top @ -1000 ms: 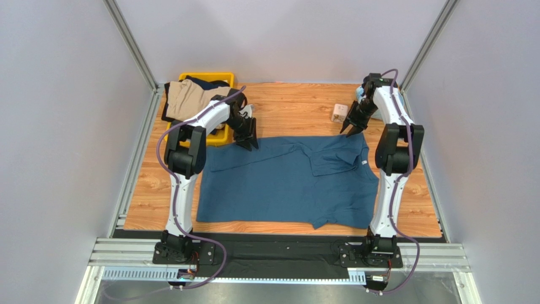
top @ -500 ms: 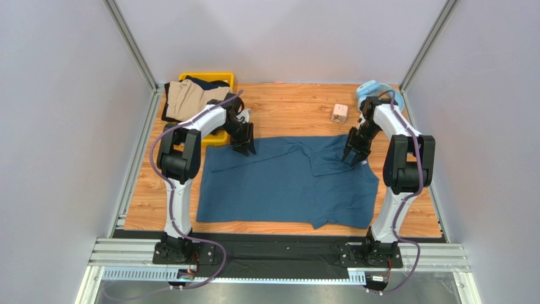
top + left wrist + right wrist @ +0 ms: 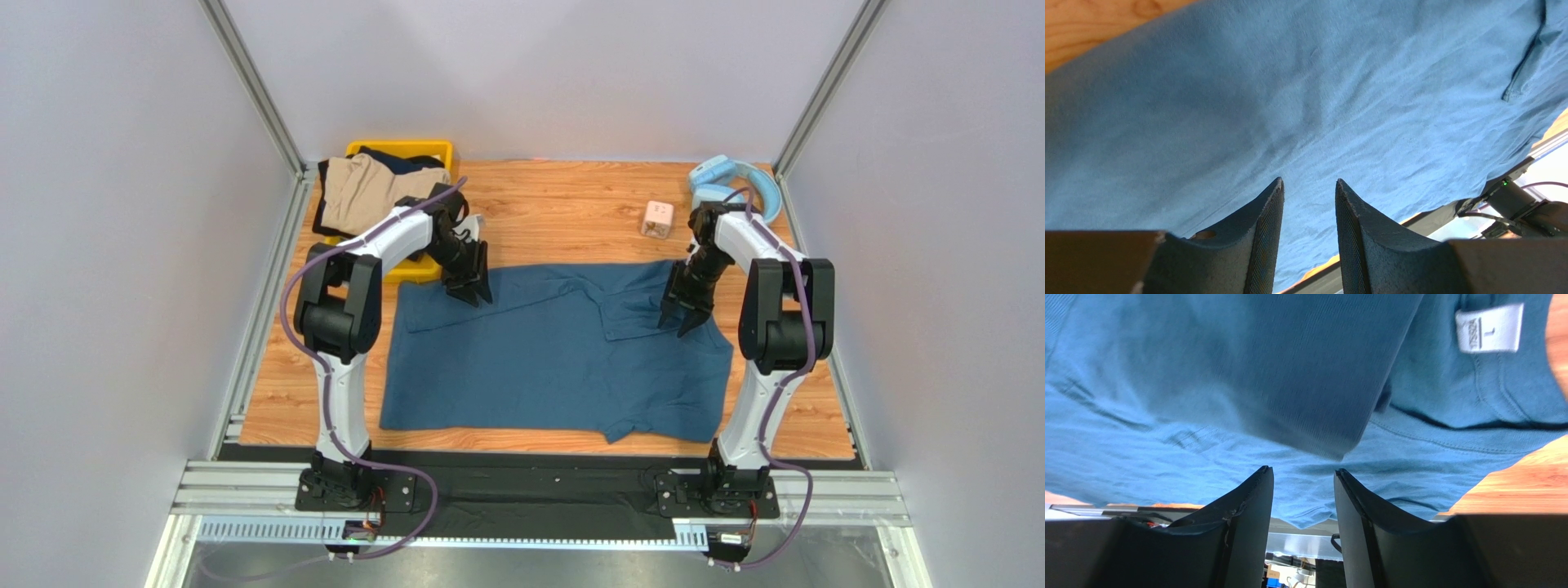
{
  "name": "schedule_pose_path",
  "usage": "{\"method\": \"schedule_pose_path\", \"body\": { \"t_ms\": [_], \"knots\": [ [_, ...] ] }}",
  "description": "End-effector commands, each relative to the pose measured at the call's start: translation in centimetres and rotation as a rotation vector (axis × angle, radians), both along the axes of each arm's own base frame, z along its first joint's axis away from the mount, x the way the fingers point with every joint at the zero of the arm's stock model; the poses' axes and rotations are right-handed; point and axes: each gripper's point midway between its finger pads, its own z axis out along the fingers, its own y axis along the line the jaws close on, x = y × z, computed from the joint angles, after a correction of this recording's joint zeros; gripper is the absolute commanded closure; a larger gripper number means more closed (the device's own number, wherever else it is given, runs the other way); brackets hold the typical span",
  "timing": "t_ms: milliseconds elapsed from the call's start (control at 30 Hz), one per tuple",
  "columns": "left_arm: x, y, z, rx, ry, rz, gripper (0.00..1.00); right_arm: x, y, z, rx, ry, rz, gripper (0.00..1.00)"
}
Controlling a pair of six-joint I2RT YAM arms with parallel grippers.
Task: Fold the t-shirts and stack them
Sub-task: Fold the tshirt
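Note:
A large teal-blue t-shirt (image 3: 540,355) lies spread flat on the wooden table, with one sleeve folded inward near its far right. My left gripper (image 3: 471,289) hovers over the shirt's far left edge, jaws apart and empty; in the left wrist view (image 3: 1309,184) teal cloth (image 3: 1290,92) and a strip of the table's edge show between the fingers. My right gripper (image 3: 678,321) stands open over the far right part near the collar. The right wrist view (image 3: 1303,473) shows the folded flap (image 3: 1247,367) and a white neck label (image 3: 1489,327). Bunched tan (image 3: 366,192) and navy (image 3: 399,159) t-shirts sit at the back left.
A yellow bin (image 3: 420,268) at the back left holds the bunched garments. A small wooden cube (image 3: 659,218) and light-blue headphones (image 3: 736,179) lie at the back right. Metal frame posts rise at both back corners.
My right gripper came nearer from beside the cube to above the shirt's collar area, its jaws widening. The left gripper shifted slightly over the shirt's far edge.

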Motion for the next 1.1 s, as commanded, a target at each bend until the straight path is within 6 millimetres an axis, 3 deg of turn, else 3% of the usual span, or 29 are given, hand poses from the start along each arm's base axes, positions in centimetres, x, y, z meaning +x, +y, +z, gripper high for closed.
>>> {"method": "schedule_pose_path", "body": {
  "t_ms": [0, 33, 300, 433, 567, 700, 833, 967, 1067],
  "knots": [
    [0.2, 0.1, 2.0, -0.022, -0.070, -0.008, 0.57, 1.3, -0.7, -0.7, -0.041, -0.027, 0.012, 0.56],
    [0.3, 0.1, 2.2, -0.024, -0.080, -0.008, 0.57, 1.3, 0.2, -0.8, -0.044, -0.027, 0.041, 0.56],
    [-0.5, 0.3, 1.6, -0.023, -0.076, 0.003, 0.57, 2.6, 0.8, -2.5, -0.070, -0.022, 0.012, 0.58],
    [-0.4, 0.4, 1.6, -0.019, -0.078, 0.007, 0.57, 3.1, 1.3, -3.0, -0.104, -0.002, 0.052, 0.64],
    [-0.3, 0.6, 1.8, -0.011, -0.091, 0.005, 0.57, 2.7, 1.3, -3.5, -0.140, 0.024, 0.072, 0.86],
    [-0.5, 0.7, 1.6, -0.005, -0.088, 0.003, 0.57, 2.2, 1.1, -3.0, -0.153, 0.015, 0.078, 0.99],
    [-0.7, 0.6, 1.1, -0.012, -0.072, 0.000, 0.57, 1.5, 1.0, -2.0, -0.153, 0.006, 0.084, 1.00],
    [-0.6, 0.5, 1.0, -0.013, -0.070, 0.001, 0.57, 0.9, 0.9, -0.3, -0.153, -0.015, 0.085, 0.92],
    [-0.4, 0.4, 1.0, -0.017, -0.076, 0.000, 0.57, 0.7, 0.8, 0.1, -0.157, -0.022, 0.088, 0.96]
  ]
}}
